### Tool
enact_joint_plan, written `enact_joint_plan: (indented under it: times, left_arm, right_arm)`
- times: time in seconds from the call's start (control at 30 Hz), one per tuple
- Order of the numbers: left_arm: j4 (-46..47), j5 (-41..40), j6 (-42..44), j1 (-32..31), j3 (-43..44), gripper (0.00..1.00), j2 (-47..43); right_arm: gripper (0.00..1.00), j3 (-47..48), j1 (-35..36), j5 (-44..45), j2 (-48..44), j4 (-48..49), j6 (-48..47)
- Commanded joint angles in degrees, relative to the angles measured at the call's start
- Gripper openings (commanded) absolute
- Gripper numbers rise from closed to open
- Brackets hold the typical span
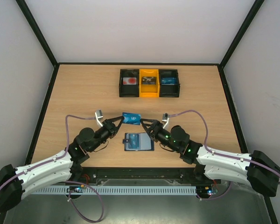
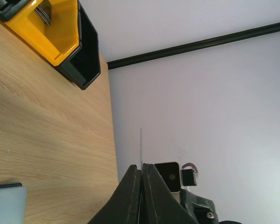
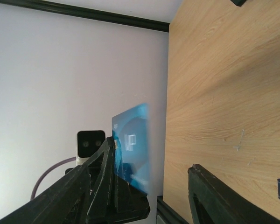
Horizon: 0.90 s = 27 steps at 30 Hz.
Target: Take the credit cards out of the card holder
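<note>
Pinching thin bright blue card (image 1: 130,118), left hand (image 1: 121,121) clamped on it, right hand (image 1: 143,124) spread alongside

Overhead, 2 wrist cams share card (image 3: 133,140).

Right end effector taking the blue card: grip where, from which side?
Left end effector holds the blue card aloft by its left end. Probably pinch its free right end across the flat faces, coming from the right, where the open right end effector sits.

A yellow box (image 1: 149,94) sits between two black boxes (image 1: 129,94) on the table (image 1: 84,93).
</note>
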Motion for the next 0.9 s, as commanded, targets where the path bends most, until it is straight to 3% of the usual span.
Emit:
enact_joint_plan:
  times: [0.0, 0.23, 0.5, 0.67, 0.87]
  left_arm:
    - [4.7, -0.1, -1.3, -0.1, -1.4, 0.03, -0.7]
    - [8.7, 0.4, -3.1, -0.2, -3.1, 0.03, -0.6]
    - [9.3, 0.2, -4.2, -0.2, -3.8, 0.03, -0.7]
    - [9.9, 0.7, -4.2, -0.2, -3.7, 0.03, 0.2]
    - [10.9, 1.0, -4.4, -0.2, -3.7, 0.03, 1.4]
  right_arm:
    - [0.54, 1.7, 0.3, 0.8, 1.0, 0.9, 0.9]
    - [0.49, -0.2, 0.2, -1.2, 3.2, 8.9, 2.6]
    - [0.29, -0.1, 0.3, -2.5, 4.6, 10.5, 1.3]
    - [0.28, 0.0, 0.2, -3.4, 5.4, 10.7, 1.2]
    - [0.20, -0.1, 0.3, -4.9, 6.5, 11.7, 1.5]
